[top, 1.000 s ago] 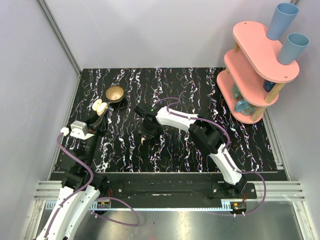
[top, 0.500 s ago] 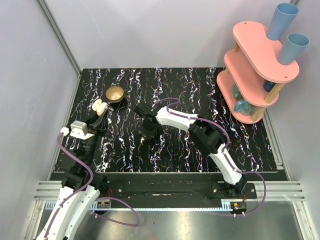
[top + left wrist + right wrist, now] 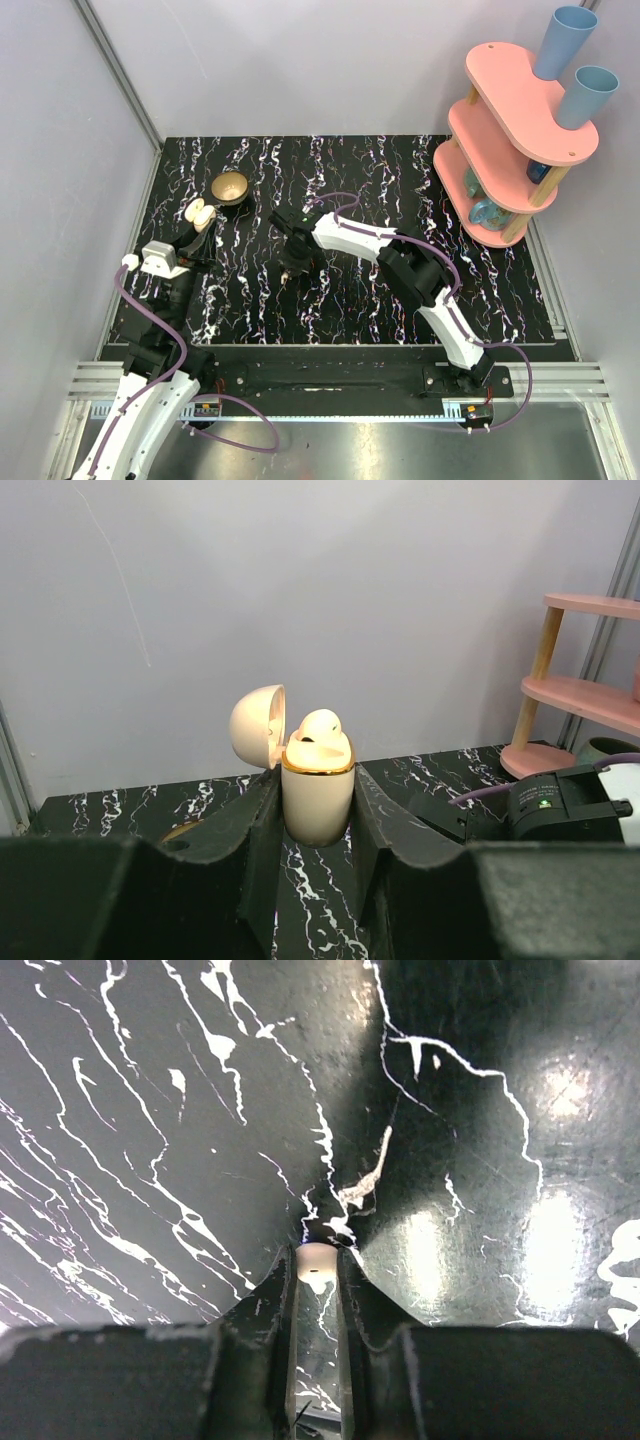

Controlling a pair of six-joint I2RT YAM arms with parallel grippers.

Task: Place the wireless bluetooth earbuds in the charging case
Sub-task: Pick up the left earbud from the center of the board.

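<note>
- The left gripper point(image 3: 317, 815) squeezes the charging case point(image 3: 318, 780), lid open, with one earbud point(image 3: 320, 725) sitting inside.
- The right gripper point(image 3: 316, 1272) pinches the other earbud point(image 3: 315, 1262), down by the black table point(image 3: 150, 1110).

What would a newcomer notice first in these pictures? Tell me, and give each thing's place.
First, the open charging case stands upright in the left gripper at the table's far left, with a first earbud seated in it. Mid-table, the right gripper pinches the second earbud low against the black marbled table. At the far right stands a pink shelf with two blue cups on top.
</note>
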